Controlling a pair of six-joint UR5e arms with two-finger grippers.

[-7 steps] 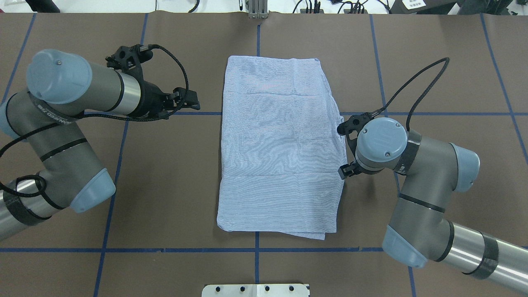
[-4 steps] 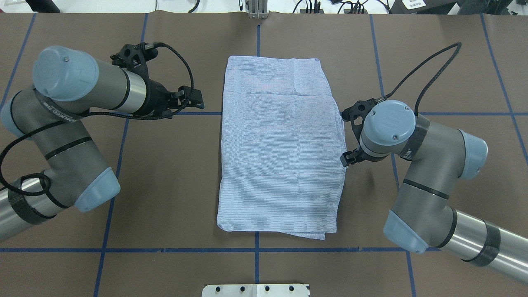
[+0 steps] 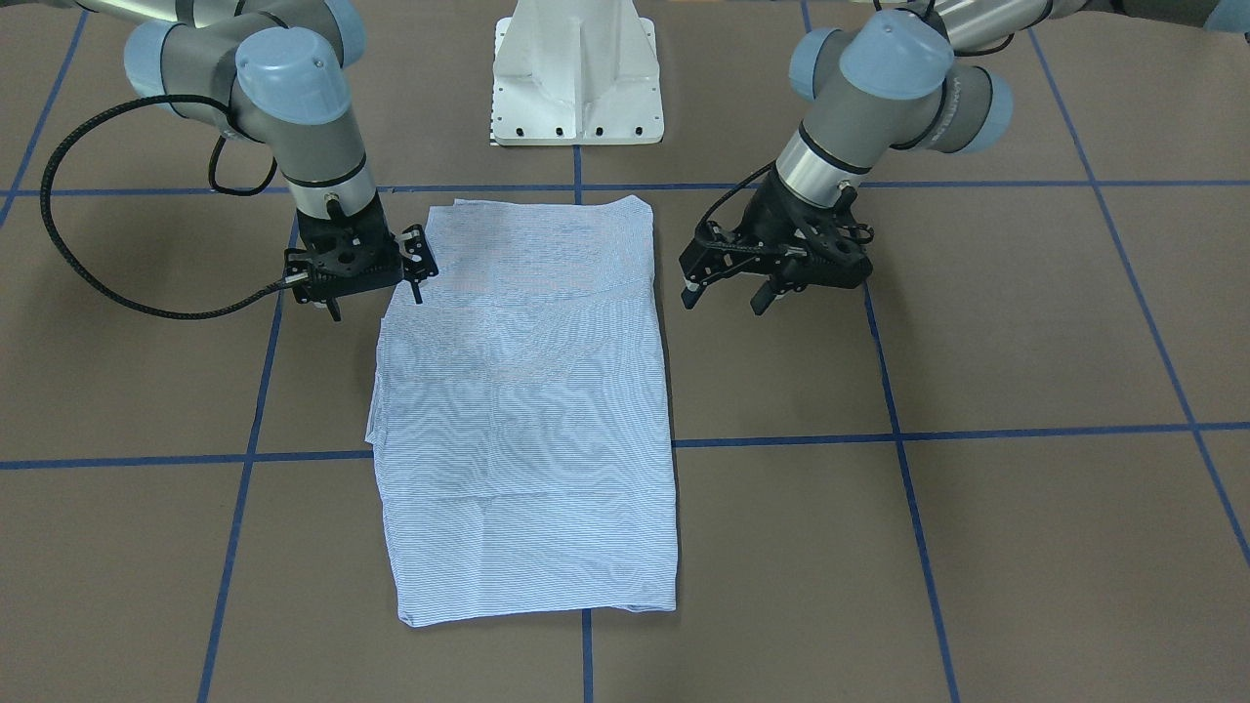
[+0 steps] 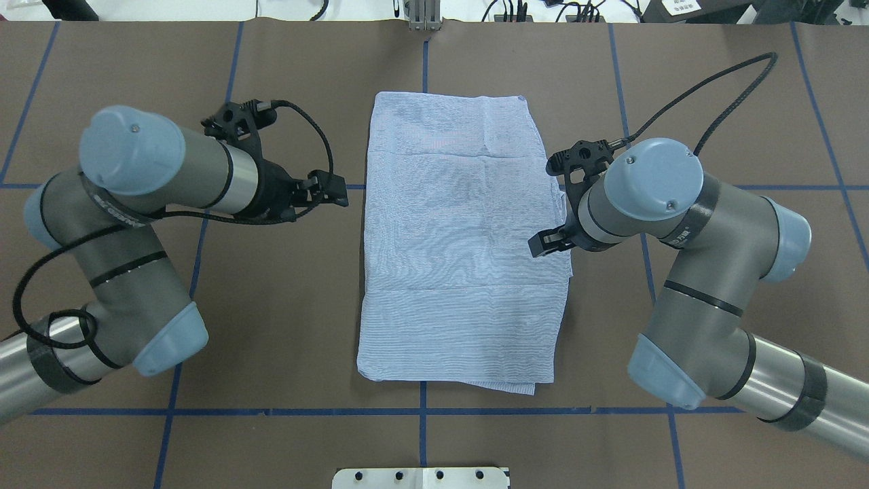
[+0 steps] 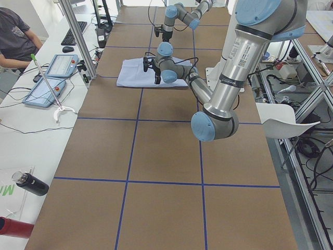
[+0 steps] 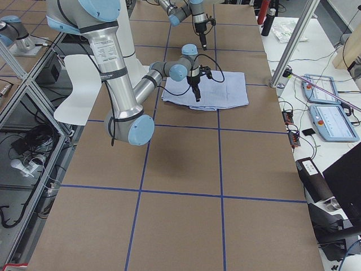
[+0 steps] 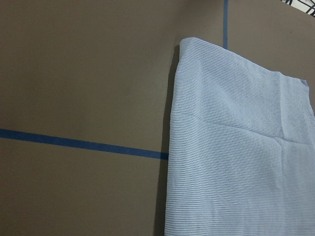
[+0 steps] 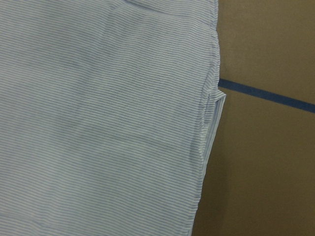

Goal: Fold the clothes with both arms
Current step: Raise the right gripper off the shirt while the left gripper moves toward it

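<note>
Shirt (image 4: pixel 461 238): light blue with fine white stripes, folded into a long rectangle. It lies flat in the middle of the worktop (image 4: pixel 271 305), its long sides running from near the robot to far. Faint creases cross it, and a lower layer peeks out at the near right corner.
Left gripper (image 4: pixel 333 193): jaws apart and empty. It hangs over bare worktop just left of the shirt's left edge, level with the far half, clear of the cloth.
Right gripper (image 4: pixel 551 204): jaws apart, pointing down at the shirt's right edge about halfway along it. One finger is above the cloth and the other just outside the edge. Neither touches the fabric.
Left wrist view: the shirt's left edge and far left corner, next to a blue tape line (image 7: pixel 78 142).
Right wrist view: the right edge, where stacked layers show a small step.
Worktop: brown, gridded with blue tape, with the white pedestal base (image 3: pixel 576 78) at the near edge.
</note>
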